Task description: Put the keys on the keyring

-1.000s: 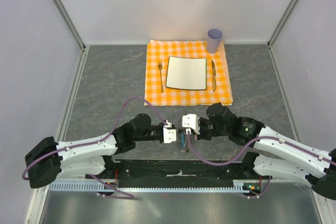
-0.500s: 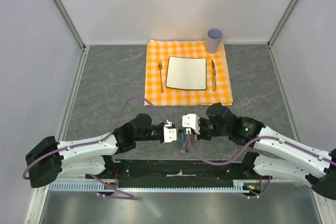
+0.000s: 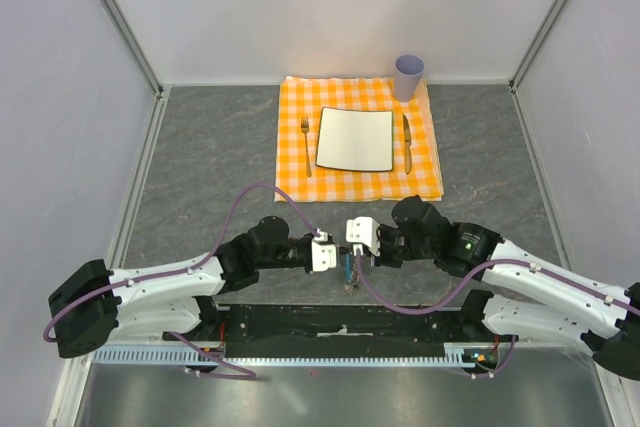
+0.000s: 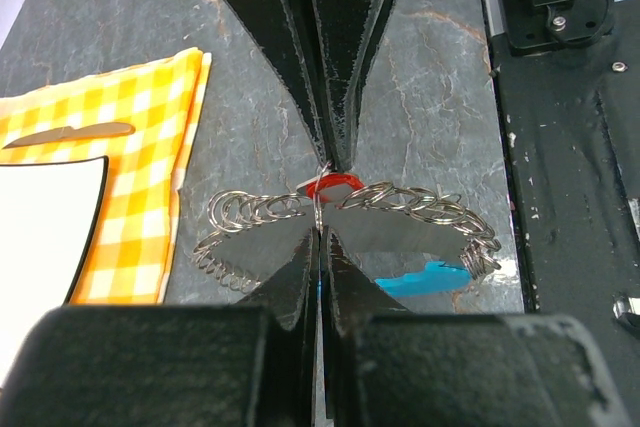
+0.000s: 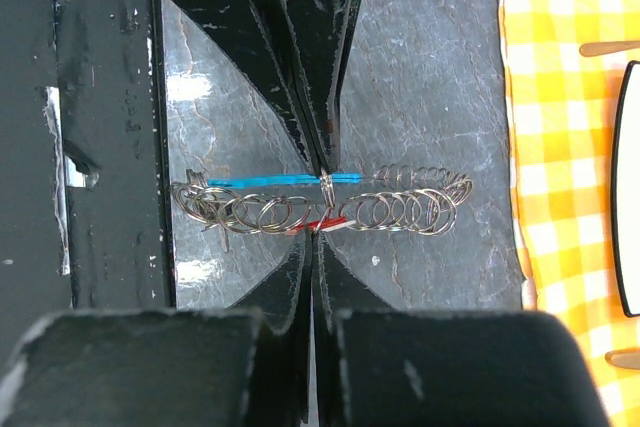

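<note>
Left gripper (image 4: pixel 320 237): closed to a slit; a ring of the keyring (image 4: pixel 400 202) appears to be pinched at the tips.
Right gripper (image 5: pixel 313 239): closed just as tightly, tip to tip with the left one; the key (image 4: pixel 335 185) appears to be nipped at its red head.
Keyring: stretched across the meeting point of the two sets of tips, over the grey table (image 4: pixel 440 97) at its near edge. Its rings sag to both sides, and the blue tab (image 4: pixel 430 277) is seen on the side towards the black mounting plate (image 4: pixel 570 197). It is lifted clear of the table.
Key: only the red head is seen, touching the chain. The blade is hidden, so it cannot be told whether it is threaded onto a ring.
Step judged: the key is being worked onto a ring; the task is judged unfinished.
Risk, slip: so small a key is held by very little surface, and it could be twisted out of the pinch by a slight sideways pull.
Risk, drop: if either hold is loosened early, the chain could be lost towards the mounting plate, where it would be hard to pick up.
Risk, snag: the loose rings could be caught on a fingertip as the arms are drawn apart.
Risk, collision: the tips are almost touching, so a small misalignment could knock the ring aside.
</note>
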